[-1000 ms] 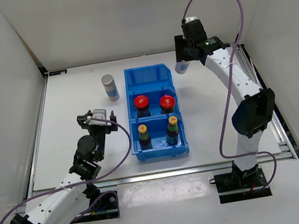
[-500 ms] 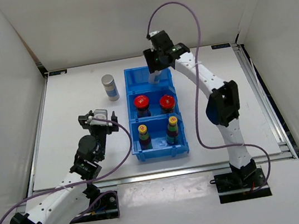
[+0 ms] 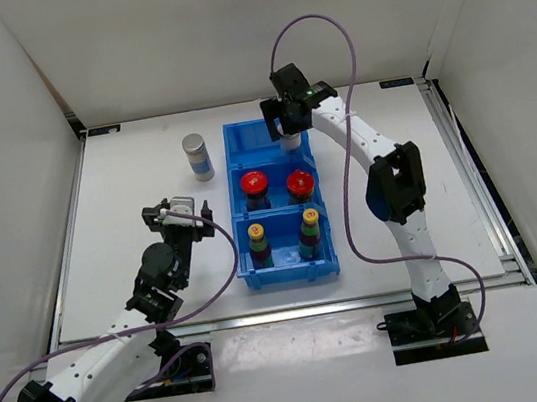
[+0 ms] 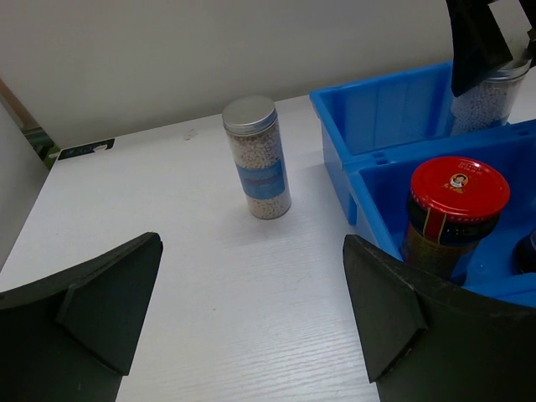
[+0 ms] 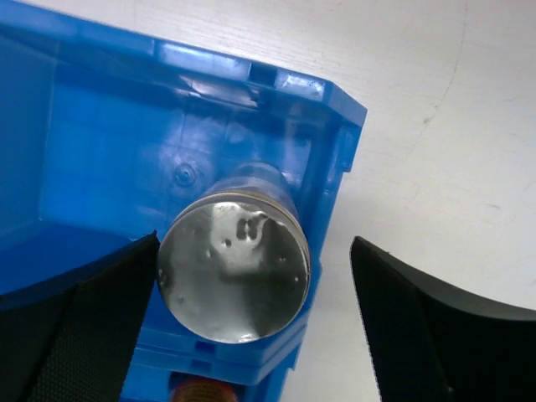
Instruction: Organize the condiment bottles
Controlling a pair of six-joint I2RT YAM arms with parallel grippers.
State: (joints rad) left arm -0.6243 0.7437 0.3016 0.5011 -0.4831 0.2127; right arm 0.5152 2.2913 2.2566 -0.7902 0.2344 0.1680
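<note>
While the right gripper (image 5: 254, 243) hangs spread around a silver-capped bottle (image 5: 233, 270) upright in the far compartment of the blue bin (image 3: 289, 273), the second silver-capped bottle (image 3: 197, 158) stands on the table (image 3: 124, 182) left of it | left gripper (image 4: 251, 243) spread, holding nothing

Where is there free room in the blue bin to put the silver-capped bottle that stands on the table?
The left half of the far compartment is bare, between the bin's left wall and the silver-capped bottle in its right corner. The middle compartment, with two red-capped bottles, and the near compartment, with two yellow-capped bottles, are crowded.
</note>
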